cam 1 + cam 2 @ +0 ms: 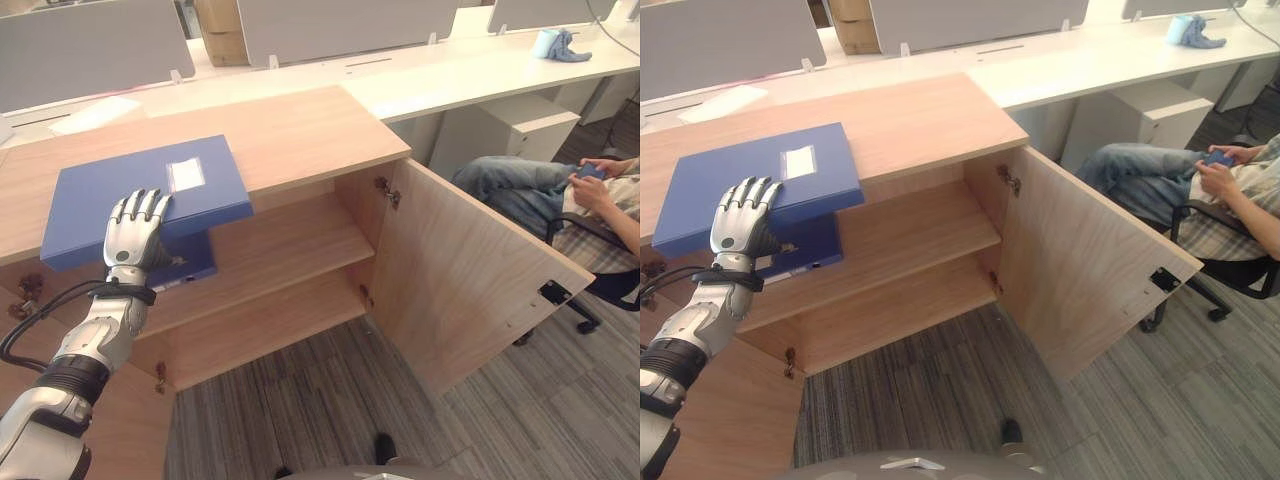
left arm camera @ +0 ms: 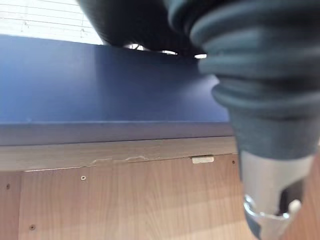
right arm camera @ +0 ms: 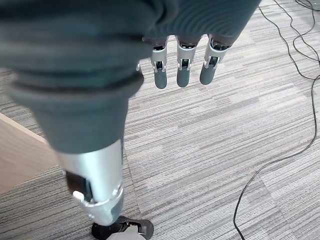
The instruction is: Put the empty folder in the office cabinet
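A blue folder (image 1: 130,190) lies flat on the wooden top of the office cabinet (image 1: 300,125), its front edge hanging over the open front. My left hand (image 1: 135,235) reaches up from below, fingers hooked over the folder's top face and palm against its front side. In the left wrist view the folder (image 2: 110,85) is close above the thumb (image 2: 265,200), which stands apart from it. The cabinet's right door (image 1: 470,270) is swung wide, baring two wooden shelves (image 1: 290,240). My right hand (image 3: 182,70) hangs over the carpet, fingers straight, holding nothing.
A person (image 1: 570,190) sits in an office chair just right of the open door, holding a blue device. White desks (image 1: 480,70) with grey screens run behind the cabinet. Another cabinet door (image 1: 110,420) stands open at lower left. Grey carpet (image 1: 330,400) lies before the cabinet.
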### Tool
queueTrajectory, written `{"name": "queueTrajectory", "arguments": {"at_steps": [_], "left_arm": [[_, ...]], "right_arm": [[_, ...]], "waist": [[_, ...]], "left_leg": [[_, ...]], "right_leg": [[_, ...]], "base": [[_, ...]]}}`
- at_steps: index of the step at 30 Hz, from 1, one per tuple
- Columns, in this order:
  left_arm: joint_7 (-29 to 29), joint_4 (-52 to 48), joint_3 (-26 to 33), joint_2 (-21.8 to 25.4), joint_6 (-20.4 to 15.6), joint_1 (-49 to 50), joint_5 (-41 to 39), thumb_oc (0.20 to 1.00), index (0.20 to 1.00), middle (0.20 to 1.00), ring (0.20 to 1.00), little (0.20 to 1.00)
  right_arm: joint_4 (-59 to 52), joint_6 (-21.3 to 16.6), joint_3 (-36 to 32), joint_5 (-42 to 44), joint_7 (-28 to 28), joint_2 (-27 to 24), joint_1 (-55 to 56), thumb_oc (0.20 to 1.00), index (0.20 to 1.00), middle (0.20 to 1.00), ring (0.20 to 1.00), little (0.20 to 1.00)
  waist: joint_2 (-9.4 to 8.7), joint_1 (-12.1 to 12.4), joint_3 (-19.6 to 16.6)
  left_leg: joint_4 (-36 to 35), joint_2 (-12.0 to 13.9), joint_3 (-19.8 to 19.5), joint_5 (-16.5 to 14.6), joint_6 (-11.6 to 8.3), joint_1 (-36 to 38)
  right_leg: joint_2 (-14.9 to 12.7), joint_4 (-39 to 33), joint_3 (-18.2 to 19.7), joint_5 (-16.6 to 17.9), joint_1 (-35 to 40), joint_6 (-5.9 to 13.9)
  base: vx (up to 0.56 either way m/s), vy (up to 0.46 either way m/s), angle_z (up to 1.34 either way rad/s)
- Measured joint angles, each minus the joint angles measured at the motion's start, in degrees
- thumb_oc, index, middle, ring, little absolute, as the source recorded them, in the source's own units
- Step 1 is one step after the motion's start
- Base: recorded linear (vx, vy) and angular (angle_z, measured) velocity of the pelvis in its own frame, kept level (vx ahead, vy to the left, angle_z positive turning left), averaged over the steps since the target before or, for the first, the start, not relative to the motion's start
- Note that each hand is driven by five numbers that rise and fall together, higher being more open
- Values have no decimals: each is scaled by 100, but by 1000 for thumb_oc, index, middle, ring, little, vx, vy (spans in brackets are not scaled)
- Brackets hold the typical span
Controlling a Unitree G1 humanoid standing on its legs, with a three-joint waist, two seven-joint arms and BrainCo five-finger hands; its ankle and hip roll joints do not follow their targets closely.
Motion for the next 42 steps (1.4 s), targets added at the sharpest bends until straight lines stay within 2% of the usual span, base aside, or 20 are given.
{"name": "queueTrajectory", "arguments": {"at_steps": [12,18,23,24,25,35,42], "left_arm": [[2,-16,-11,36,-3,-210,5,1000,1000,1000,1000,1000],[8,-11,-62,178,-6,-451,5,1000,1000,1000,1000,1000],[7,79,-509,205,-32,-850,58,1000,1000,1000,1000,1000],[7,124,-619,207,-30,-973,118,313,313,313,313,313],[6,123,-753,235,-46,-1152,134,200,200,200,200,200],[161,113,-783,415,-62,-1698,189,200,200,200,200,200],[103,115,-892,600,-68,-1735,237,200,200,200,200,200]], "right_arm": [[6,-11,0,-2,-5,-6,-44,1000,1000,1000,1000,1000],[12,-61,1,0,-12,-9,-99,1000,1000,1000,1000,1000],[43,-63,4,0,-58,-19,-158,1000,1000,1000,1000,1000],[42,-66,5,0,-64,-21,-170,1000,1000,1000,1000,1000],[44,-66,5,0,-65,-21,-184,1000,1000,1000,1000,1000],[58,-67,-16,225,-91,-28,-273,1000,1000,1000,1000,1000],[45,-62,-26,225,-90,-37,-329,1000,1000,1000,1000,1000]], "waist": [[-91,-1,29],[-165,-11,72],[-178,-14,78],[-181,-24,75],[-190,-13,68],[-209,-76,67],[-191,-143,42]], "left_leg": [[0,-1,-7,-22,-38,-110],[1,-2,-4,36,3,-177],[1,0,1,36,1,-225],[1,-1,1,36,1,-250],[2,-1,-8,44,-7,-338],[39,5,-8,103,-2,-336],[0,7,-9,81,-32,-184]], "right_leg": [[-6,-3,0,-13,-102,29],[-3,7,-2,34,-172,-1],[-3,13,-3,37,-220,3],[-2,13,-3,39,-244,7],[-5,19,-5,39,-329,27],[1,30,-18,106,-325,7],[-3,24,-20,94,-171,15]], "base": [[0,0,0],[0,0,0],[-30,-1,0],[-75,0,0],[-49,0,1],[-4,0,0],[0,0,0]]}}
